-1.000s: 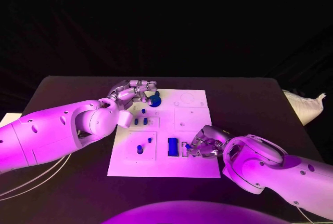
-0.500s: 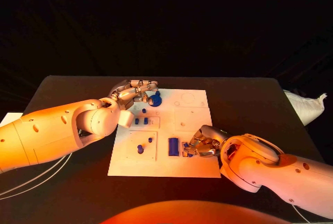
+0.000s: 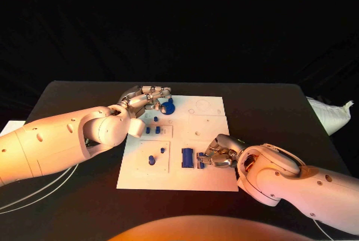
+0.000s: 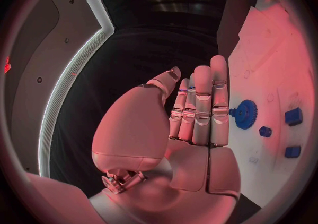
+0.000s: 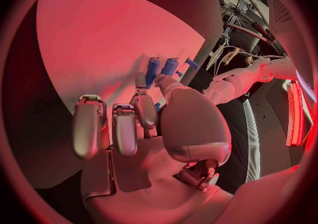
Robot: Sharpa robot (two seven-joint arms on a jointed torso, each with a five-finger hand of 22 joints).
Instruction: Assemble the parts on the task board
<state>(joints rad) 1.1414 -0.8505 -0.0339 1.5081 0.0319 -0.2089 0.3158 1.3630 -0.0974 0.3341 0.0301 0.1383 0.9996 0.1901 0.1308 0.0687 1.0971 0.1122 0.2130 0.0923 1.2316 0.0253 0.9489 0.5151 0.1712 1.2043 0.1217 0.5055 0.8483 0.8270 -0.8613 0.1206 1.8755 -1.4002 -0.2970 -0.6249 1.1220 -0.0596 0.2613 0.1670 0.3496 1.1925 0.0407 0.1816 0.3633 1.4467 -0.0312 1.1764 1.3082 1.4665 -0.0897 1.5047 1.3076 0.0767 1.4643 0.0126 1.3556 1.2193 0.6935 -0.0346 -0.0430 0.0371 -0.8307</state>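
Note:
The white task board (image 3: 209,176) lies in the middle of the black table. My left hand (image 3: 146,99) is at the board's far left corner, its fingers (image 4: 202,107) straight and side by side, holding nothing. A blue gear (image 3: 166,107) (image 4: 246,113) sits on the board right beside those fingers. My right hand (image 3: 221,153) is held over the board's near right part. Its thumb and one finger (image 5: 141,94) pinch a small blue part (image 3: 201,159) (image 5: 157,106), with the other fingers curled. A blue block (image 3: 186,157) lies just left of it.
Several small blue pieces (image 3: 153,130) stand in the board's left half, with two pegs (image 3: 151,159) nearer me. Blue pieces lie flat at my right fingertips. A white cloth (image 3: 329,114) hangs off the table's right edge. Cables (image 3: 45,192) trail at the near left.
My right hand has edged slightly along the board's near right part with the small blue part. The left hand and the gear have stayed put.

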